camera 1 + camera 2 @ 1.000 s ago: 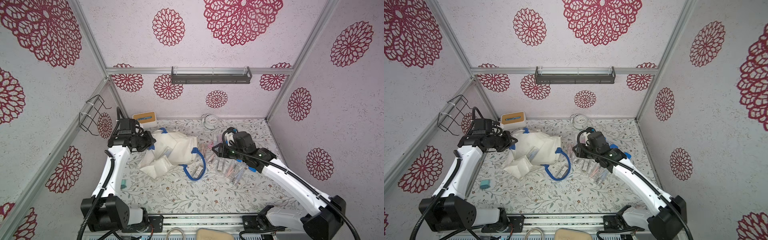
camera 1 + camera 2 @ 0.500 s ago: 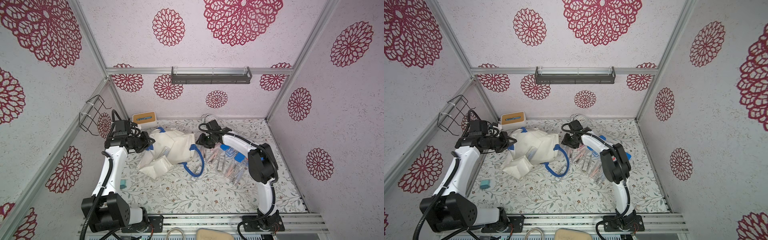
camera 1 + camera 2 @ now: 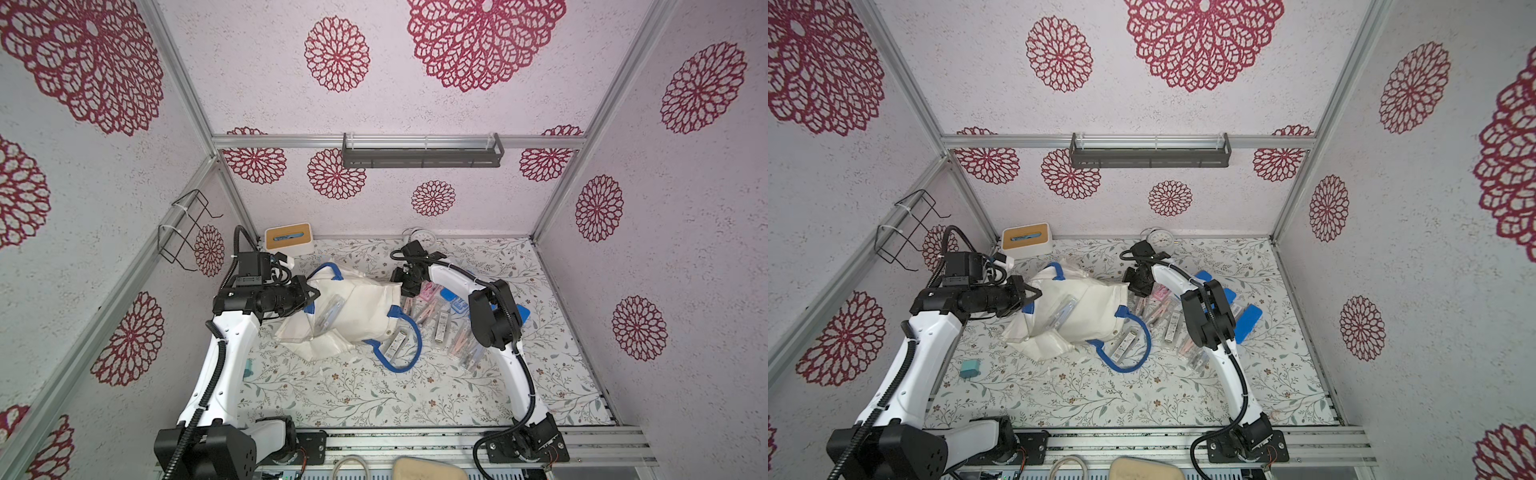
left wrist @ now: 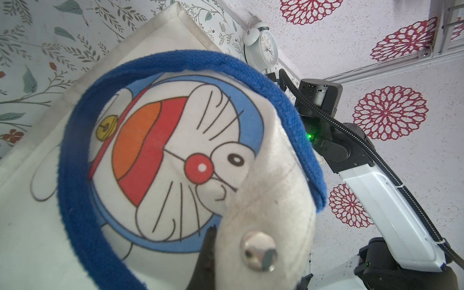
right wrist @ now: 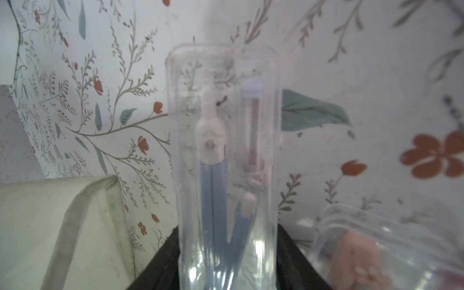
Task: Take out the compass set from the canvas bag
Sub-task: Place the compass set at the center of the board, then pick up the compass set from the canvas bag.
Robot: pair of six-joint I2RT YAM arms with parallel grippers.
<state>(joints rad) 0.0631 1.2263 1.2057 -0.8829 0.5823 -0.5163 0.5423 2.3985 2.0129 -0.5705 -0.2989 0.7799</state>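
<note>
Right wrist: compass set [image 5: 223, 163] outside the canvas bag [image 5: 62, 226]

It sits between the jaws of my right pincer [image 5: 227, 231] over the desk [image 5: 351, 62]; clamped or loose, I cannot tell. My left pincer [image 3: 311, 294] pinches the bag's rim, presumably anchoring it.

The left arm [image 3: 230, 345] stands up from its base at the near edge of the table [image 3: 374, 395] and bends at the elbow, with the forearm lying about level and pointing inward. The left gripper [image 3: 312, 293] is pinched tight on the rim of the canvas bag [image 3: 365, 307]. The right arm [image 3: 515, 374] climbs to a high elbow, then reaches toward the far side and inward with its wrist tipped down. The right gripper [image 3: 1139, 286] points at the table, and its fingers [image 5: 158, 266] flank the compass set [image 5: 226, 150]. I can't make out whether they press it.
</note>
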